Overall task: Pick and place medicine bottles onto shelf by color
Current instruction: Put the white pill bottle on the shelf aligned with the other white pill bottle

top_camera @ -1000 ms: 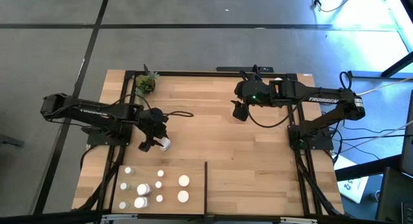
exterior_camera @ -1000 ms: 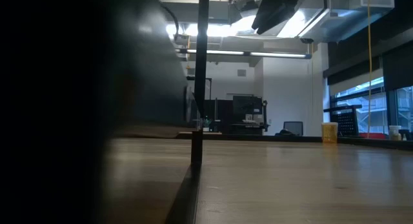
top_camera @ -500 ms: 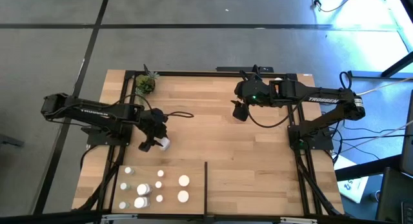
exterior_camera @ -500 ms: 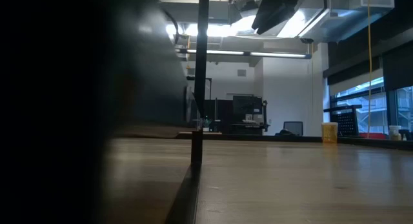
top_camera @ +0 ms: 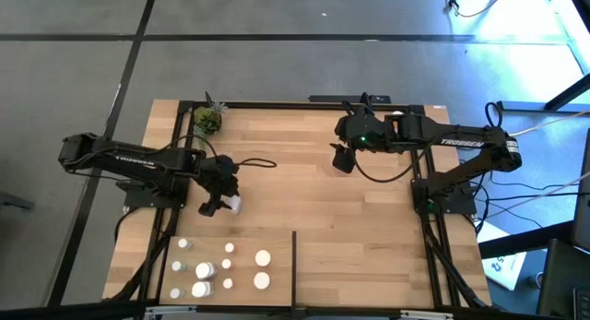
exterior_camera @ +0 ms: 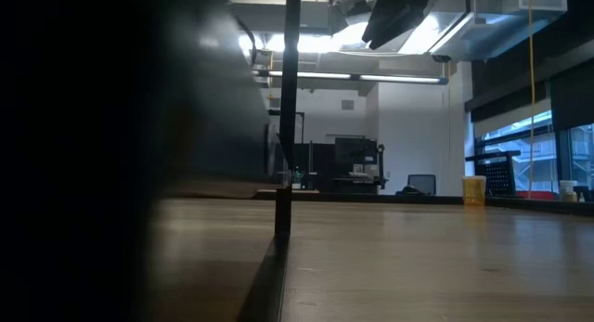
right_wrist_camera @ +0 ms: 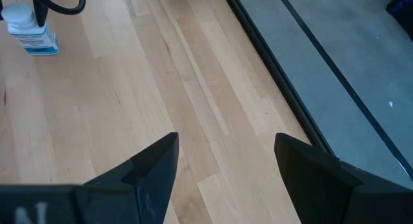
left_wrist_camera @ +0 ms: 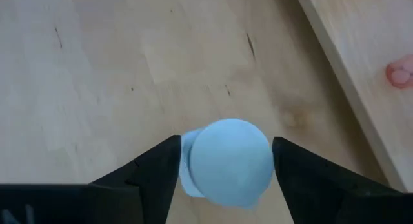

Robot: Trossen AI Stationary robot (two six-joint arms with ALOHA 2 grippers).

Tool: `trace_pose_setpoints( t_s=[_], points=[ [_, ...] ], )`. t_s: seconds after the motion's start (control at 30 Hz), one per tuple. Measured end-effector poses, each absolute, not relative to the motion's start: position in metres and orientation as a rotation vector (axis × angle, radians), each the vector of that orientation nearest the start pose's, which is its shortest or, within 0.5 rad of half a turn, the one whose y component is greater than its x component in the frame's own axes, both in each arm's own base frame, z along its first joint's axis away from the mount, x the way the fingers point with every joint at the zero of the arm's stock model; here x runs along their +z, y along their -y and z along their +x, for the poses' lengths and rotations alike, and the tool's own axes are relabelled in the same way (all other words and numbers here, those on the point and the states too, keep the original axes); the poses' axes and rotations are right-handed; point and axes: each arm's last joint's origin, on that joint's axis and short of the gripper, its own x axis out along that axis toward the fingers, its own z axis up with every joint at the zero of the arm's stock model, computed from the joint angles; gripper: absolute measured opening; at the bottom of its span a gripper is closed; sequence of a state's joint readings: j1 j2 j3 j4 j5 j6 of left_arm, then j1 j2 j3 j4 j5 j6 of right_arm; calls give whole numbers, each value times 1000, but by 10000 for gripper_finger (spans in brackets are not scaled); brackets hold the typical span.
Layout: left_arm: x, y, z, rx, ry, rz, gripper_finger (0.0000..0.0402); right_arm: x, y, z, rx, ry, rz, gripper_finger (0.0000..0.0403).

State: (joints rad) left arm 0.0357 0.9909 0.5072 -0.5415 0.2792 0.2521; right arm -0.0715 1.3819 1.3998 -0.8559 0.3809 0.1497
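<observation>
Now, starting at the left of the high view, the left gripper (top_camera: 224, 203) hovers low over the light-wood shelf (top_camera: 304, 172), just above the cluster of medicine bottles (top_camera: 221, 269) standing in rows at the near-left corner. Between its fingers sits a white-capped bottle (left_wrist_camera: 229, 161); compared with a moment ago that bottle shows a little less of itself past the fingertips from above, and the jaws seem to be easing apart. In the left wrist view the cap nearly fills the gap, with only a thin sliver showing at one finger (left_wrist_camera: 155, 169), so whether it is gripped or already let go I cannot tell. My reading is that a release is under way, which would put this bottle down short of the sorted rows rather than among them. The small potted plant (top_camera: 209, 120) stands at the far-left corner, well apart from the work. Moving right, the thin black divider strip (top_camera: 294, 265) marks off the bare right portion of the near edge. Farther right, the right gripper (top_camera: 341, 160) waits above the far-middle of the shelf, unmoved, its fingers spread wide and empty, with one lone bottle (right_wrist_camera: 27, 30) standing far off in its wrist view.
</observation>
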Motion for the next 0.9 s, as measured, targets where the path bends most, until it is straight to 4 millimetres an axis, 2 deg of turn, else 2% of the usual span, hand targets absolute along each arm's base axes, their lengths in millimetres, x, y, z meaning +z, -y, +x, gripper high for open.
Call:
trace_pose_setpoints(
  t_s=[0.23,0.43,0.73,0.9],
  points=[
    [181,3,168,-401,-980,55,267,357,31,276,-486,-800,8,257],
    [184,3,167,-426,-955,113,272,357,31,276,-486,-800,8,257],
    [194,-1,161,-286,-909,221,273,357,31,276,-486,-800,8,257],
    [201,-1,156,-280,-857,224,273,357,30,276,-486,-800,8,257]
  ],
)
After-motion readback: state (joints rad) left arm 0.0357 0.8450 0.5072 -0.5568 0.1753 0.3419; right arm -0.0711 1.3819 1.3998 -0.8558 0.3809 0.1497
